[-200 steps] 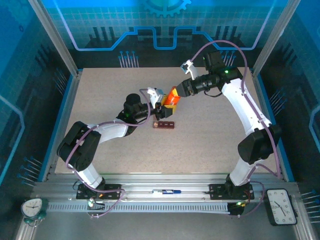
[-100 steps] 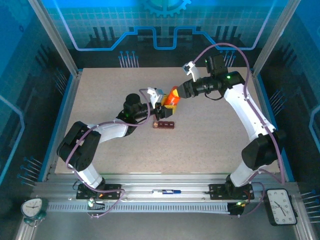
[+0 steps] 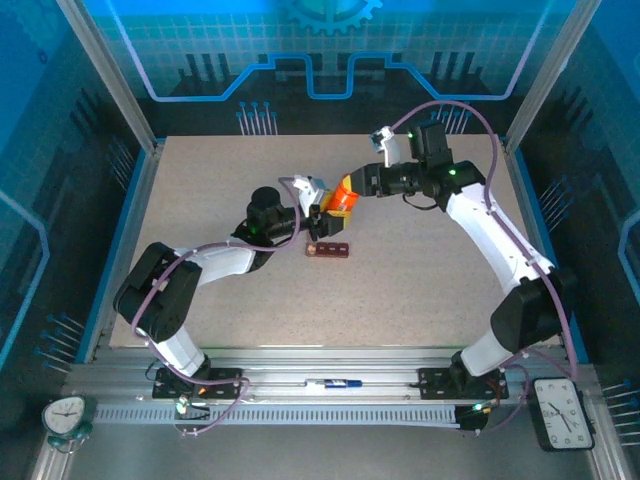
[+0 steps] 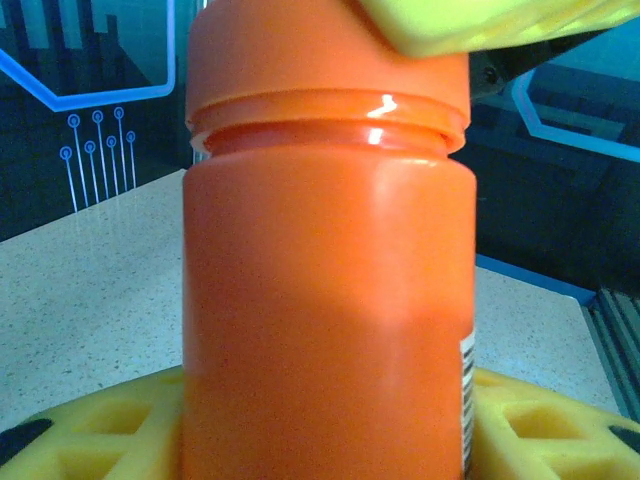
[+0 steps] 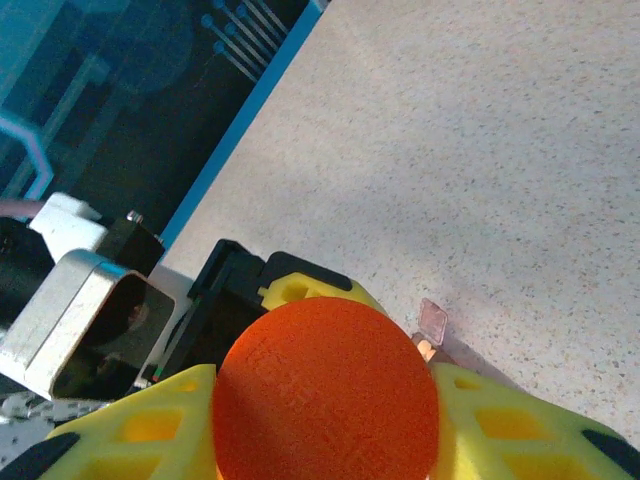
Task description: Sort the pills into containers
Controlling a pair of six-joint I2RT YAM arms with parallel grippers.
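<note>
An orange pill bottle point(image 3: 343, 197) is held above the table's middle, tilted. My left gripper point(image 3: 328, 213) is shut on its body point(image 4: 325, 300), with yellow fingers point(image 4: 545, 425) on both sides. My right gripper point(image 3: 352, 190) is shut on the orange cap point(image 5: 325, 395), its yellow fingers point(image 5: 150, 425) pressed against the cap's sides. The containers point(image 3: 329, 250), a small dark red-brown bar, lie on the table just below the bottle; one little lid point(image 5: 432, 321) stands open. The pills are hidden.
The speckled table point(image 3: 420, 280) has free room on every side of the bottle. Blue walls and metal posts point(image 3: 110, 80) close it in at the back and sides. The arm bases sit on the near rail point(image 3: 330, 383).
The right arm has turned at the wrist and swung its elbow outward while its gripper stays on the cap. The left arm and the bottle have held still.
</note>
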